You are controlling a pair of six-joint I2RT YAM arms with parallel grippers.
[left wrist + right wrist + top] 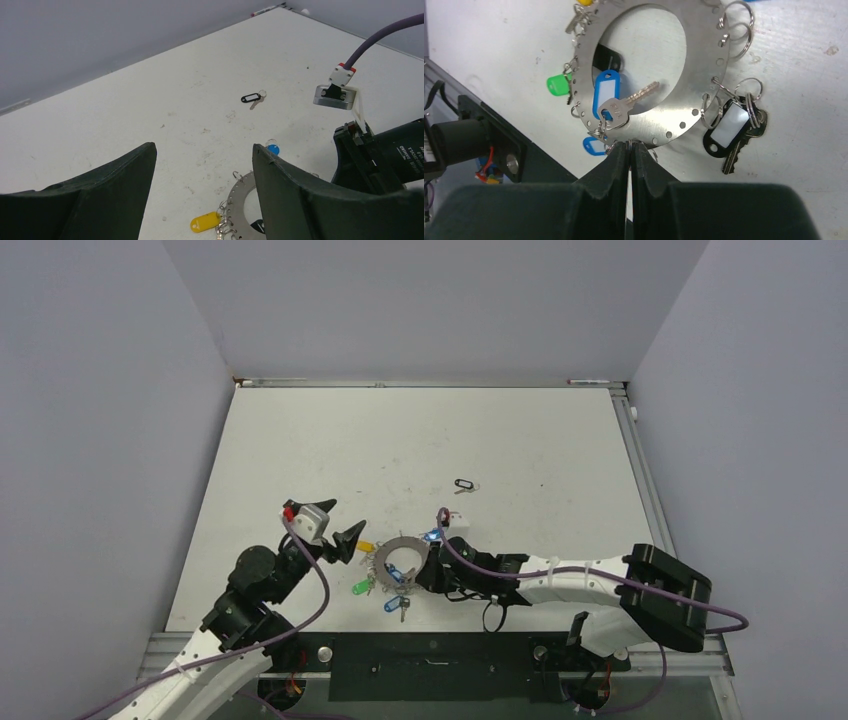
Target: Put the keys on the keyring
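The keyring [410,543] is a flat grey perforated ring near the table's front. It also shows in the left wrist view [240,200] and the right wrist view [694,90]. Hung on it are a yellow tag [205,221], a green tag [556,84], a blue tag with a silver key [606,90] and a black-tagged key [729,127]. A loose black tag [463,484] lies farther back, also in the left wrist view [251,98]. My right gripper [630,145] is shut at the ring's rim, pinching a thin wire loop. My left gripper [202,147] is open and empty, just left of the ring.
A blue tag [273,148] lies at the ring's far side. The right arm's wrist camera mount [335,95] and purple cable [560,570] cross the front right. A black rail [430,655] runs along the table's front edge. Grey walls enclose the left, back and right.
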